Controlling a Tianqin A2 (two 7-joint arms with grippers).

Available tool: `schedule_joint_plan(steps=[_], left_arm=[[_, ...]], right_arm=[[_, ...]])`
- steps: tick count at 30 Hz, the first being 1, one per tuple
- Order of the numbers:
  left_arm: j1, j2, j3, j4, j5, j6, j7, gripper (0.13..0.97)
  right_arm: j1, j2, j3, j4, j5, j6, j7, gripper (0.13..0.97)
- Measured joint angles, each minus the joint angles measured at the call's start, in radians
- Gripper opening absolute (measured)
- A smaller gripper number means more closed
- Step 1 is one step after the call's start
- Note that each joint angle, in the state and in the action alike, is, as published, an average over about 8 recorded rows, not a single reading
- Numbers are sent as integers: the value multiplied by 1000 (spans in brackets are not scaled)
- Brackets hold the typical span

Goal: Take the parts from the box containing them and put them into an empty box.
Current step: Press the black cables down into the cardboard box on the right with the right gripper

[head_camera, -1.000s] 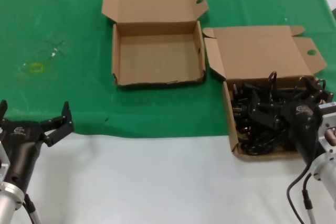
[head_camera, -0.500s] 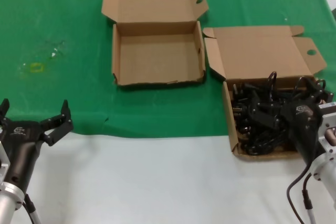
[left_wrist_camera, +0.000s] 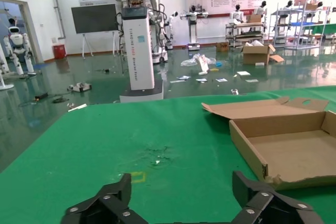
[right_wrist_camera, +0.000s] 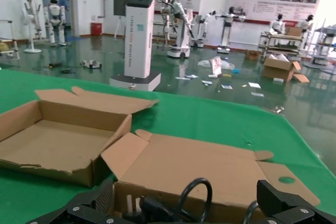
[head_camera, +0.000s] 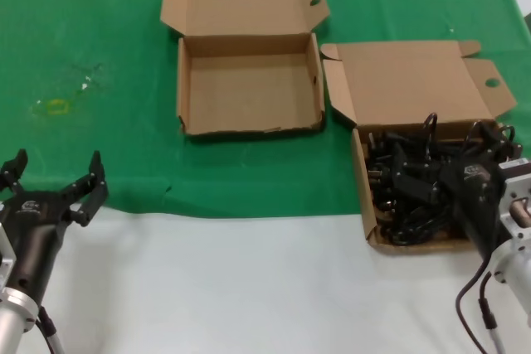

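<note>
Right gripper (head_camera: 431, 188) down in the cord box (head_camera: 411, 80), jaws spread wide.
Cords (head_camera: 415, 176) tangled right under it; left gripper (head_camera: 54, 176) partly open and closing, empty box (head_camera: 249, 126) well ahead.

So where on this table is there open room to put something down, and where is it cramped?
The empty box has a bare floor. Green cloth lies open to its left, and a white strip runs along the near edge between the left gripper and right gripper. It is crowded at the right: the full box is heaped with black cords, the right gripper over them.
</note>
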Motion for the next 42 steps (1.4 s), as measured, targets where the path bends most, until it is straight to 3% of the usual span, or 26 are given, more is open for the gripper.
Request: schedule_joint_plan(steps=[6,12,16,18,25,30,36,42], left_arm=[[0,0,0,0,0,0,0,640],[0,0,0,0,0,0,0,472],[0,0,0,0,0,0,0,472],[0,0,0,0,0,0,0,426],[0,0,0,0,0,0,-1,290],[0,0,0,0,0,0,-1,222],[0,0,0,0,0,0,0,172],[0,0,0,0,0,0,0,144]], right_arm=[[18,101,-74,23,55,28,-10,966],[75,291,-207,59,157,44,-7,966],[140,430,-305,77,204,19,19,966],[183,494,-348,80,205,-19,47,966],[383,657,-471,49,100,-266,143,966],[588,716,-588,-13,28,-480,112,966],[822,703,-711,-133,-38,-733,-2,966],[976,612,-735,-288,-146,-981,-146,966]])
